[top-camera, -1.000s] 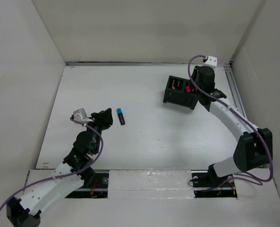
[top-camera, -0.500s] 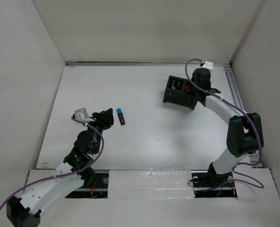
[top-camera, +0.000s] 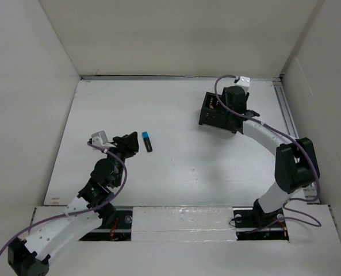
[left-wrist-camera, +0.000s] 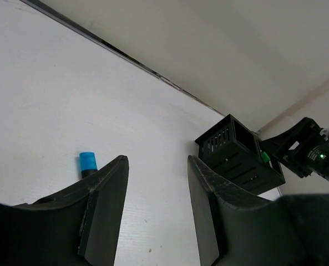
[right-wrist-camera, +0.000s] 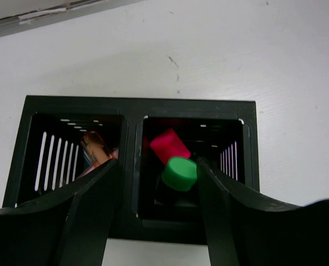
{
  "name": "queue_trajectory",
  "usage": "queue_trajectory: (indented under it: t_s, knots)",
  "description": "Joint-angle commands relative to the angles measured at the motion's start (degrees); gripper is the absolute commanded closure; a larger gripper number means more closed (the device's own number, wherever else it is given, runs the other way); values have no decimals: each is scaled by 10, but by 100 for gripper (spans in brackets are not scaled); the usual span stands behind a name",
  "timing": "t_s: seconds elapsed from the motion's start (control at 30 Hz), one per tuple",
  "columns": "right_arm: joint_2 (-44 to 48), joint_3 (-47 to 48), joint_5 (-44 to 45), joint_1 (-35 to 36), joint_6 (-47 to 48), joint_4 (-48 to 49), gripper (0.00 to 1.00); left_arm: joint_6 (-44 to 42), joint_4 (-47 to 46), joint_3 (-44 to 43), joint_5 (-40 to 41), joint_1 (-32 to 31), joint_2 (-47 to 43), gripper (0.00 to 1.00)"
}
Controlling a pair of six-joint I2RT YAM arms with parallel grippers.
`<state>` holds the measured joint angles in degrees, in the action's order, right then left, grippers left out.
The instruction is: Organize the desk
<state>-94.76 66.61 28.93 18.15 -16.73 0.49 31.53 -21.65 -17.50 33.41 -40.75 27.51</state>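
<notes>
right arm lets go over the box

the right gripper has just spread its jaws wide above the black organizer at the far right of the desk, and it holds nothing. a green-capped item and a pink piece lie in the compartment beneath it, so that drop looks finished. the left gripper has not shifted, jaws part-open and empty, just beside the blue-capped marker, likely the next thing to collect.
</notes>
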Motion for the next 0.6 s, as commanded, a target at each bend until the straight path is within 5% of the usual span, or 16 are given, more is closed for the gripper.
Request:
queue_trajectory:
  t_s: [0.0,0.1,0.17,0.2,0.33,0.47,0.5,0.57]
  knots:
    - [56,-26,25,6,-13,40,36,-8,-31,3,-2,2,2,57]
    - [101,-32,17,17,-15,42,35,-8,-31,3,0,2,4,57]
    - [136,-44,-18,30,-18,50,53,-8,-31,2,0,2,5,57]
    - [146,-52,-43,52,-16,74,75,-8,-32,2,0,2,5,57]
    - [136,-68,-134,147,-2,112,100,-8,-28,3,6,2,-1,58]
    - [43,-1,-200,243,-15,65,100,-6,-28,13,12,2,-32,68]
    - [6,8,-203,263,-18,61,95,-5,-28,17,20,2,-45,69]
    - [-30,35,-198,314,-17,42,69,-2,-23,27,30,2,-81,73]
